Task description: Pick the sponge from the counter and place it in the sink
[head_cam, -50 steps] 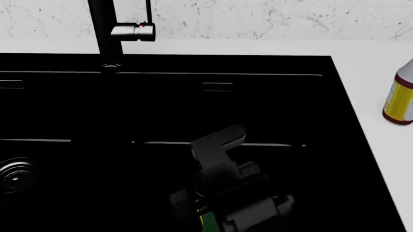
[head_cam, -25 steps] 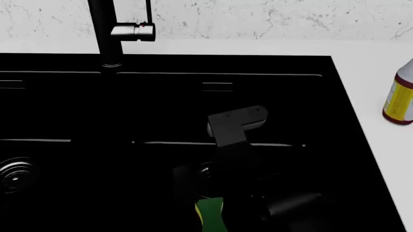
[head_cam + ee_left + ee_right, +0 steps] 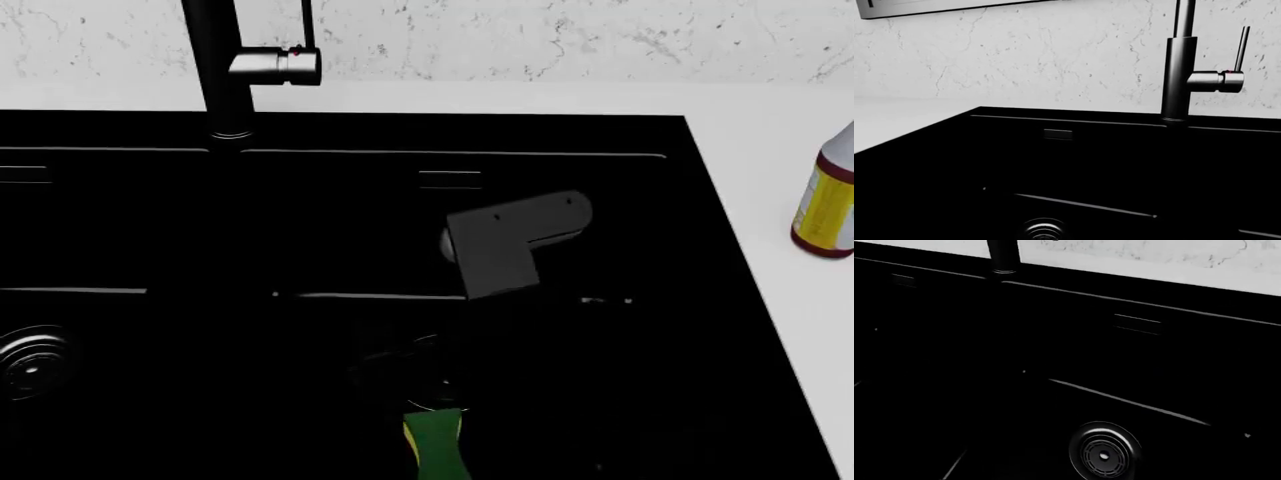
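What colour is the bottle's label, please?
Yellow, with dark red below; the bottle shows best in the head view.

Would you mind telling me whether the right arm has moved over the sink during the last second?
Yes. In the head view the right arm's grey bracket has risen toward the sink's back wall and slightly right, still overlapping the basin ledge, leaving the sponge behind.

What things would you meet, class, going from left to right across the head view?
Left drain → faucet → sponge → grey arm link → counter → bottle.
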{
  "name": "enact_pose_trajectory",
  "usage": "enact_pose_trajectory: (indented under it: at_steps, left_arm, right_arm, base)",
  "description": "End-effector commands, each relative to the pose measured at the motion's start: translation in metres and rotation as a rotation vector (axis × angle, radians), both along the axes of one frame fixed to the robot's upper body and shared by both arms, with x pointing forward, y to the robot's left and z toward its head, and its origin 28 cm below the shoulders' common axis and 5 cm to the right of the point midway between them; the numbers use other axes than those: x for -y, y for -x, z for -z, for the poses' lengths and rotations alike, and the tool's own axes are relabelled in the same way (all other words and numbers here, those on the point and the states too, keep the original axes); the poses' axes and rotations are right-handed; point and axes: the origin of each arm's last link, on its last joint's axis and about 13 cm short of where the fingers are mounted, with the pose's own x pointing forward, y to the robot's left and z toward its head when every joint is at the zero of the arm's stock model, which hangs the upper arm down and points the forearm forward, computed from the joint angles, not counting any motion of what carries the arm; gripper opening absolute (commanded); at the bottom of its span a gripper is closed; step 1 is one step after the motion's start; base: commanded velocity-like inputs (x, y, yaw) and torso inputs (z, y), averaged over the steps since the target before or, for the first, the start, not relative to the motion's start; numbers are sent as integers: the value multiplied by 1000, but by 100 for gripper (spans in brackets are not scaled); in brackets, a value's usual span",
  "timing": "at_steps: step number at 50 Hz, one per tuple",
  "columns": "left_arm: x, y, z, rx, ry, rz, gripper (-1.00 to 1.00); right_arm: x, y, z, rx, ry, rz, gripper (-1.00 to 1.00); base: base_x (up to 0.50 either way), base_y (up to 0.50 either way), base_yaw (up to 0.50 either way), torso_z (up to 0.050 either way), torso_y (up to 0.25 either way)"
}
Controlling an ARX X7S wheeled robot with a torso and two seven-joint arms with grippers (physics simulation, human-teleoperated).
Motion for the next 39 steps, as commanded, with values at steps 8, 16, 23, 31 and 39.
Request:
enact_pose_trajectory:
  at_steps: [8, 16, 23, 31, 39]
  left_arm:
    - [1, 0, 1, -2, 0, 11, 100]
    - [0, 2, 2, -2, 3, 5, 100]
    - [1, 1, 2, -2, 4, 5, 100]
    - [1, 1, 1, 0, 2, 8, 100]
    - [1, 0, -1, 4, 1, 12, 100]
  right_arm:
    - [15, 68, -23, 188, -29, 2, 100]
    - [27, 92, -34, 251, -50, 25, 100]
    - [40, 113, -34, 290, -88, 58, 100]
    - [47, 130, -35, 315, -103, 72, 100]
    - [58, 153, -40, 374, -143, 82, 100]
  base:
    - [0, 0, 0, 0, 0]
    - [0, 0, 0, 0, 0]
    - [0, 0, 0, 0, 0]
    - [0, 0, 0, 0, 0]
    - [0, 0, 0, 0, 0]
